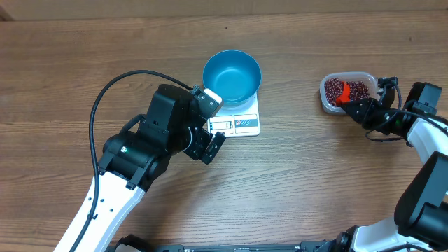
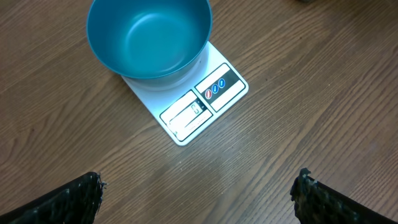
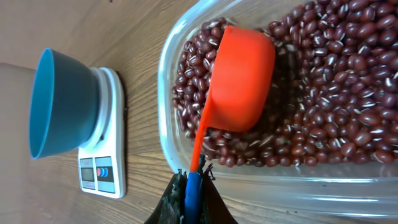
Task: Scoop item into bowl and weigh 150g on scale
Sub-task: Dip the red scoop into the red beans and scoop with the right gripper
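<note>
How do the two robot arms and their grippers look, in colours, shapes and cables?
Each arm has a white tubular link joined to bulky black housings: see the left arm and the right arm. A thin black cable loops beside the left arm, and a small white block sits at its wrist. The left gripper has two black, rough-textured fingers. The right gripper is black too.

table (image 1: 315, 175): matt wood | tub (image 3: 280, 186): clear plastic | scoop (image 3: 242, 81): glossy plastic | bowl (image 2: 149, 37): smooth

Blue bowl (image 1: 232, 75) on scale (image 1: 241, 124), beans (image 1: 358, 89) in tub (image 1: 325, 100)
</note>
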Available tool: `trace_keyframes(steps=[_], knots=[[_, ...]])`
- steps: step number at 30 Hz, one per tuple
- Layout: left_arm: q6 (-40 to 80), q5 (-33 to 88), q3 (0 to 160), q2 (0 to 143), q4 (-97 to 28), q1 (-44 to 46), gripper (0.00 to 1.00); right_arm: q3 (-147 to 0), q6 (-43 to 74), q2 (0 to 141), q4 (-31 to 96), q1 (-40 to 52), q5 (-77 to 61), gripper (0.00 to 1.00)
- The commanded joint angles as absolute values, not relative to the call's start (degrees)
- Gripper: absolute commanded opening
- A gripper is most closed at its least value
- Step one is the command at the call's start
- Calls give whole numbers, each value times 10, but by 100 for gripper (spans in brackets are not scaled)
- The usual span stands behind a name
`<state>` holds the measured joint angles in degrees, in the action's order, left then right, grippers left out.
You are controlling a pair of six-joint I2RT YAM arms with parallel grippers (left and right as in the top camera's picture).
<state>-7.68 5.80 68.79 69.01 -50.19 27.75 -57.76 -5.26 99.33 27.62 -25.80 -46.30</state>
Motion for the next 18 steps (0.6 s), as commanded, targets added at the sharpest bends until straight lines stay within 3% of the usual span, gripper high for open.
trace_keyframes(steps=[1, 18], knots=[[-88, 58, 686, 690, -502, 276, 100, -589, -45, 998, 271, -273, -514, 4], [-88, 58, 686, 690, -502, 276, 99, -589, -44, 1017, 303, -355, -622, 4]])
